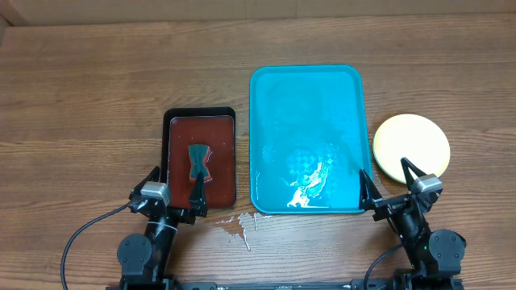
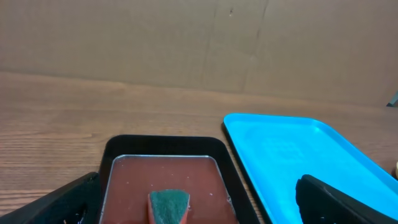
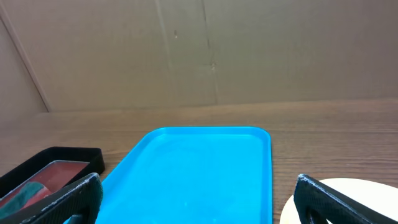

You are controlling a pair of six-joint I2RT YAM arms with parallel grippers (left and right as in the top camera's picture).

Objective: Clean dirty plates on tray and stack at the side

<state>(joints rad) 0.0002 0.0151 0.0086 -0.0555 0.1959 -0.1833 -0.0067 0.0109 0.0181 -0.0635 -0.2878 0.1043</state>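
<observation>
At the left, you had the left gripper (image 1: 176, 190) raised at the near edge of the table (image 1: 81, 105), its two fingers spread wide apart and holding nothing. Just ahead of it lay the black tray (image 1: 171, 121) with the dark red inside, and a green sponge (image 1: 197, 159) rested near that tray's middle. A small patch of spilled liquid (image 1: 235, 225) lay on the wood by the black tray's near right corner. The turquoise tray (image 1: 306, 89) sat at the centre: a rectangle with rounded corners and a raised rim, with wet streaks (image 1: 313, 176) glistening across its near half. The plates (image 1: 411, 143) lay on the table just beside its right rim, not touching it. You saw one round, flat, pale yellow-green face on top; the number beneath could not be told. The right gripper (image 1: 389, 184) hung near the table's edge between turquoise tray and plates, fingers likewise wide apart and empty.
</observation>
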